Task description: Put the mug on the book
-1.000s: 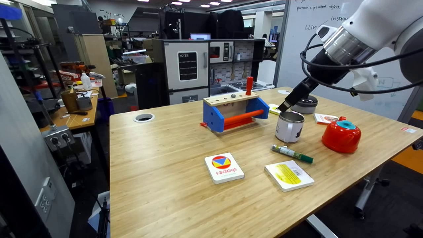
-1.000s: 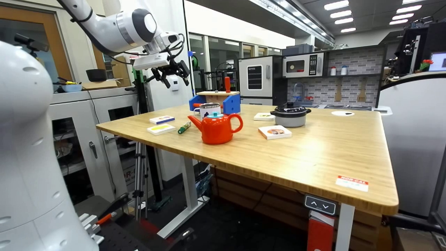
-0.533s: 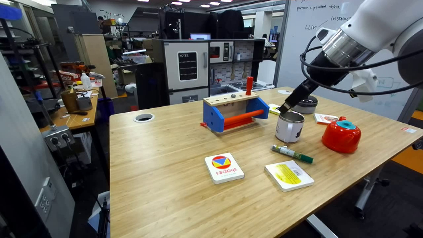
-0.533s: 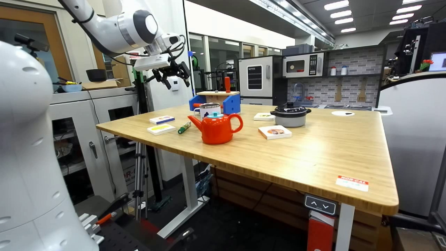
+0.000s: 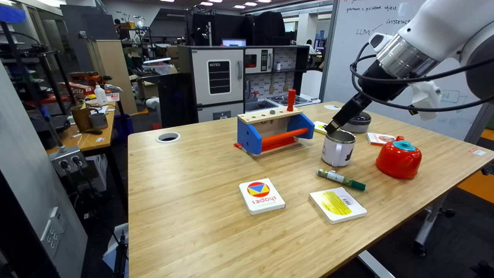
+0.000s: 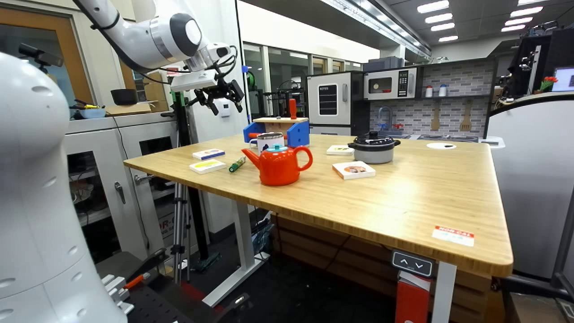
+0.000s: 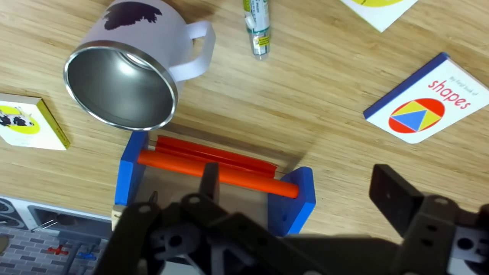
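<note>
The mug (image 5: pixel 336 150) stands upright on the table, white with dark patches, a steel rim and a side handle. In the wrist view the mug (image 7: pixel 122 82) sits at upper left, its empty steel inside showing. The red kettle partly covers the mug (image 6: pixel 268 139) in an exterior view. Flat on the table lies the book (image 5: pixel 262 196), white with a red, yellow and blue circle; the wrist view has this book (image 7: pixel 428 103) at the right. My gripper (image 7: pixel 296 175) is open with nothing between its fingers. In an exterior view the gripper (image 6: pixel 228 109) hangs in the air, apart from both.
A blue and orange toy workbench (image 5: pixel 274 133) stands beside the mug, below my jaws in the wrist view. Near the mug are a green marker (image 5: pixel 341 179), a red kettle (image 5: pixel 399 159) and a grey pot (image 6: pixel 374 151). Another white book (image 5: pixel 337 205) has a yellow patch.
</note>
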Controlling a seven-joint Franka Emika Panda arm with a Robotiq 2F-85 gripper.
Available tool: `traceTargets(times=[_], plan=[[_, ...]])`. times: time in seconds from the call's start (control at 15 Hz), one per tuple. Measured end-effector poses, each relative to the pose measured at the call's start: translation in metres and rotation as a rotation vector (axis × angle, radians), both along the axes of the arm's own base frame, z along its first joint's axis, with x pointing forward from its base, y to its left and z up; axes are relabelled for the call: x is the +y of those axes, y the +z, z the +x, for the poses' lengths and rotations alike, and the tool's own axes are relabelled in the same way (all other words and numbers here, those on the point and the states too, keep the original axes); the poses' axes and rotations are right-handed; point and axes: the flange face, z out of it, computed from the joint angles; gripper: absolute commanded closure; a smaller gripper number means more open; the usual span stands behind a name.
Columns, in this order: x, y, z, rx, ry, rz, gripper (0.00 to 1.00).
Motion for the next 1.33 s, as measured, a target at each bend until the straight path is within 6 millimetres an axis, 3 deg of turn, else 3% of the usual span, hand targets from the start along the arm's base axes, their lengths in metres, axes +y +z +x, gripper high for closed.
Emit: traceTargets(times=[0.2, 0.53, 0.87, 1.33], plan=[[-0.002, -0.001, 0.0, 0.007, -0.006, -0.012, 0.0], [-0.022, 0.0, 0.009, 0.027, -0.101, -0.107, 0.0], [-0.001, 0.007, 0.01, 0.028, -0.197, -0.102, 0.0], [0.007, -0.016, 0.011, 0.094, -0.397, -0.131, 0.0]])
